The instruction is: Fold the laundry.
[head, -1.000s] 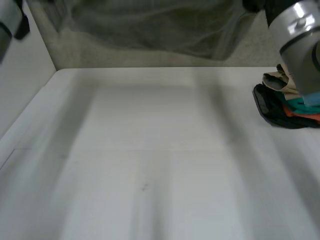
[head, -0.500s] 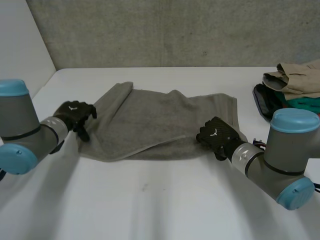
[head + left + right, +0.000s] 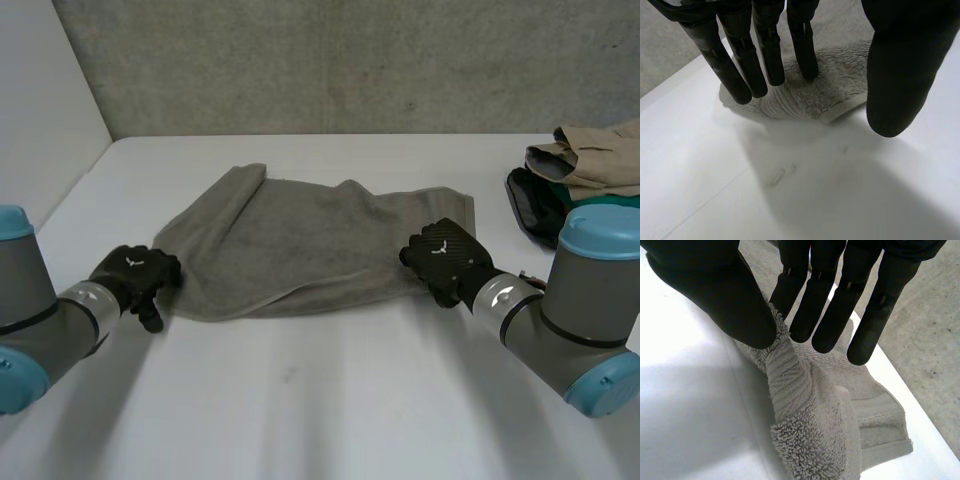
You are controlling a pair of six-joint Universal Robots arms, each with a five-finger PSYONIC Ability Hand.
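A grey towel lies spread and rumpled across the middle of the white table. My left hand rests just off the towel's near left corner. In the left wrist view its fingers are straight and the thumb stands apart; the towel corner lies at the fingertips, held by nothing. My right hand sits on the towel's near right corner. In the right wrist view its thumb and straight fingers pinch a bunched ridge of the towel.
A pile of folded clothes, tan over teal, orange and black, sits at the table's right edge, close behind my right arm. A grey wall runs along the table's far edge. A white wall borders the left side.
A second ago the towel hung high in front of the camera; now it lies on the table. My left hand has let go and drawn back to the near left corner.
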